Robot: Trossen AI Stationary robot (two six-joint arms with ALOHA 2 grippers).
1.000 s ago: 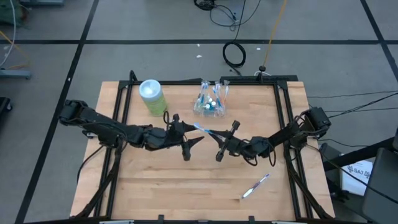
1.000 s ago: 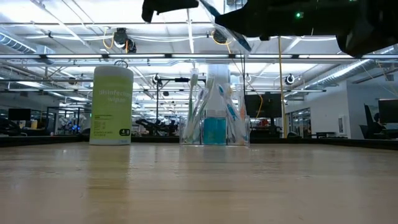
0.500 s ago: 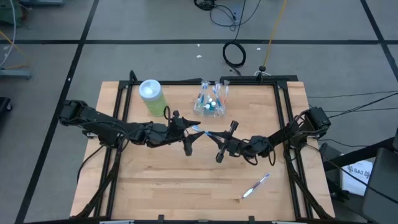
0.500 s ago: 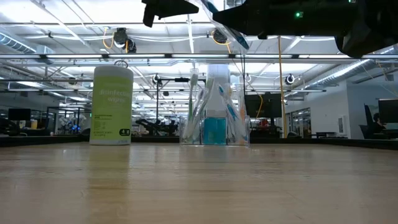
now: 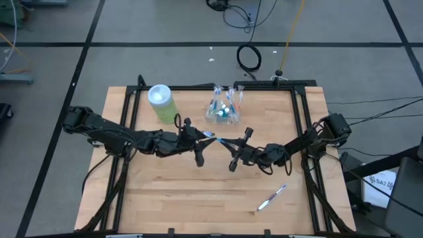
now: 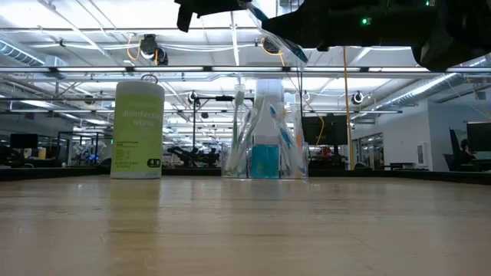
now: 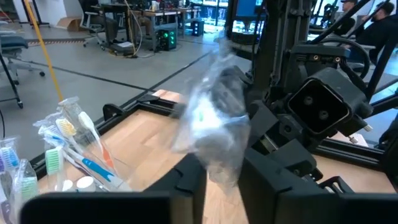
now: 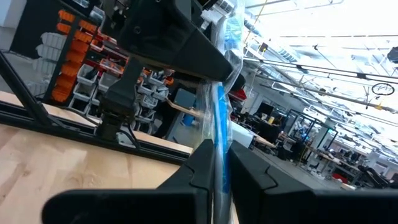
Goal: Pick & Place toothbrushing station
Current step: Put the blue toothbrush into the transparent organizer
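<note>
Meeting above the middle of a wooden table (image 5: 172, 192), two dark robot arms share one wrapped blue toothbrush (image 5: 218, 140) held in the air. Seen from overhead, the left gripper (image 5: 198, 142) reaches in from nine o'clock and the right gripper (image 5: 238, 151) from three o'clock, with the slim brush bridging the short gap between them. The right gripper is clamped tight on one end of the brush; its wrist camera shows the blue handle in a clear wrapper (image 8: 219, 134) pinched between the two dark fingers (image 8: 199, 165). The left gripper's fingers (image 7: 186, 180) are closed in around the other, wrapped end (image 7: 214, 121), which is blurred, so whether they grip it firmly cannot be told. Toward twelve o'clock from the grippers stands a small clear plastic cup (image 5: 223, 109) holding blue, green and whitish toothbrushes and small blue tubes; the table-level camera shows it upright (image 6: 265, 161). Just to the cup's nine o'clock side stands a green canister with a pale lid (image 5: 160, 100). Lying alone on the wood toward five o'clock, well apart from everything else, is another pale wrapped toothbrush (image 5: 271, 197).
</note>
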